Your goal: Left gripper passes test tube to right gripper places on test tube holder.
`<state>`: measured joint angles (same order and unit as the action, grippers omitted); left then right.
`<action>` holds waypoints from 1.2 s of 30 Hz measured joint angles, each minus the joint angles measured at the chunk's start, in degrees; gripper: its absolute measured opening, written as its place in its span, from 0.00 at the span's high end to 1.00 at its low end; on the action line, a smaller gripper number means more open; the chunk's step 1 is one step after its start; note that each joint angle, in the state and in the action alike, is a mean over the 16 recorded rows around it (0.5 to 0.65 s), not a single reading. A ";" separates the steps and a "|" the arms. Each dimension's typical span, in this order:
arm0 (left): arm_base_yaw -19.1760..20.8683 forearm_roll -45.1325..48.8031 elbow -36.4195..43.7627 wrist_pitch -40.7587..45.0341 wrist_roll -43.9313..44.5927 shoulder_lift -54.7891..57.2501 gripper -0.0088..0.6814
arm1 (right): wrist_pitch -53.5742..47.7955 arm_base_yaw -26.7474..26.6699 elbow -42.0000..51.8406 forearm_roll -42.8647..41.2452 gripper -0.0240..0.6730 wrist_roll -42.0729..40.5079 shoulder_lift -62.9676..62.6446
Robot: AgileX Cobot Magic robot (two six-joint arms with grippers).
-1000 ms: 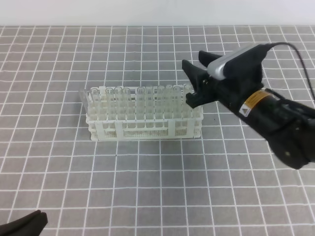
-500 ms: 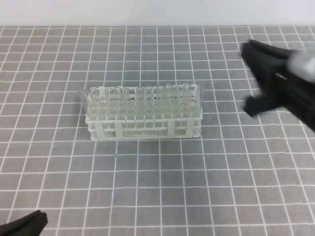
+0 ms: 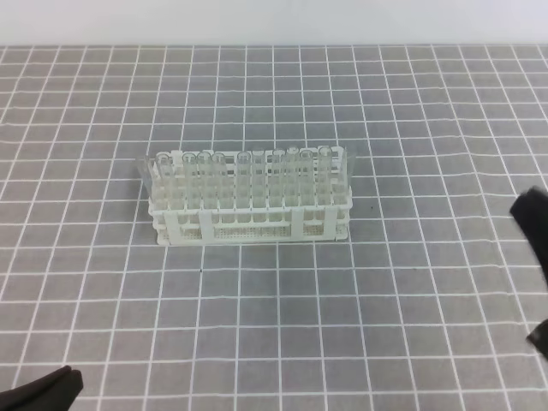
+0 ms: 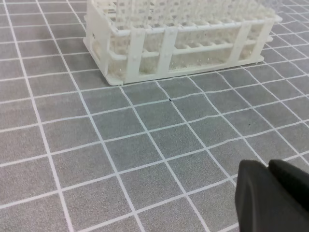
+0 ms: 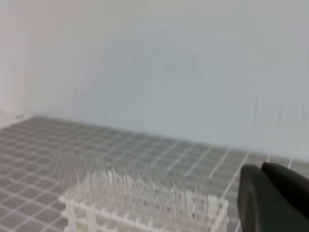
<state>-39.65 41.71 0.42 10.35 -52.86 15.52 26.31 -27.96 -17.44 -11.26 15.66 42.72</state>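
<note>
The white test tube holder stands mid-table with several clear tubes upright in it, and one tube leans at its left end. Which of them is the task's test tube I cannot tell. Only a dark tip of the left gripper shows at the bottom left corner. In the left wrist view the left gripper is open and empty, low over the mat in front of the holder. The right gripper is open and empty, raised above and away from the blurred holder. The right arm barely shows at the right edge.
A grey mat with a white grid covers the table. A plain white wall runs along the far edge.
The right gripper has drawn back from the holder's right end to the frame's right edge, and its jaws have stayed open. The left gripper has not moved.
</note>
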 joint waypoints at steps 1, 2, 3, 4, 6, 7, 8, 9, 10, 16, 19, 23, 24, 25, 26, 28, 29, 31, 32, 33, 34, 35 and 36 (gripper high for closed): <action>0.00 0.01 0.05 -0.01 0.01 0.02 0.97 | -0.41 0.01 0.90 0.49 0.98 0.25 -0.71; 0.00 0.01 0.05 -0.01 0.01 0.02 0.97 | -0.89 0.06 1.70 1.05 0.98 0.40 -1.36; 0.00 0.01 0.05 -0.01 0.01 0.02 0.97 | -1.48 0.22 2.38 1.63 0.98 0.44 -1.97; 0.00 0.01 0.05 0.01 0.01 0.02 0.97 | -2.20 0.50 2.99 2.23 0.98 0.39 -2.58; -0.02 0.00 0.00 0.09 0.00 0.00 0.97 | -4.11 1.40 3.89 3.41 0.98 0.15 -3.87; -0.03 0.01 0.05 0.12 0.01 0.02 0.97 | -5.35 2.06 4.24 4.01 0.98 0.03 -4.64; -0.03 0.01 0.05 0.16 0.01 0.02 0.97 | -6.80 2.84 4.52 4.60 0.98 -0.09 -5.53; -0.04 0.01 0.05 0.20 0.01 0.02 0.97 | -8.42 3.73 4.74 5.20 0.98 -0.22 -6.56; -0.05 0.00 0.00 0.25 0.01 0.00 0.97 | -10.22 4.73 4.94 5.79 0.98 -0.34 -7.76; -0.09 0.00 0.00 0.51 0.00 0.00 0.97 | -23.36 12.57 5.25 8.17 0.98 -1.08 -18.14; -0.11 0.00 0.00 0.63 0.00 0.01 0.97 | -30.02 16.93 5.50 8.36 0.98 -1.43 -24.60; -0.12 0.00 0.00 0.73 0.00 0.02 0.97 | -36.53 21.38 6.86 8.39 0.98 -1.50 -32.87; -0.12 0.01 0.05 0.77 0.01 0.02 0.97 | -37.40 22.17 7.43 8.37 0.98 -1.50 -34.60; -0.12 0.01 0.05 0.80 0.01 0.03 0.97 | -37.98 22.86 8.06 8.34 0.98 -1.50 -36.18; -0.12 0.01 0.05 0.87 0.01 0.03 0.97 | -38.29 23.44 8.76 8.31 0.98 -1.49 -37.60; -0.12 0.00 0.00 1.12 0.00 0.01 0.97 | -38.15 24.27 10.29 8.21 0.98 -1.48 -39.93; -0.12 -0.01 -0.05 1.25 -0.01 0.00 0.97 | -37.78 24.55 11.07 8.17 0.98 -1.47 -40.88; -0.12 0.00 0.00 1.47 0.00 0.01 0.97 | -36.49 24.93 12.62 8.08 0.98 -1.46 -42.33; -0.12 -0.01 -0.05 1.61 -0.01 0.00 0.97 | -35.67 25.05 13.39 8.03 0.98 -1.45 -42.85; -0.12 -0.03 -0.09 1.75 -0.01 -0.01 0.97 | -34.84 25.13 14.13 7.98 0.98 -1.44 -43.24; -0.12 -0.01 -0.05 1.85 -0.01 -0.01 0.97 | -34.00 25.17 14.83 7.94 0.98 -1.43 -43.51; -0.12 -0.01 -0.05 1.97 -0.01 -0.01 0.97 | -33.16 25.20 15.46 7.89 0.98 -1.43 -43.65; -0.12 -0.01 -0.05 2.09 -0.01 -0.02 0.97 | -32.35 25.20 16.03 7.89 0.98 -1.46 -43.67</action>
<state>-39.77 41.69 0.37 12.44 -52.87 15.51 -6.03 -2.75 -1.41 -3.37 14.20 -0.95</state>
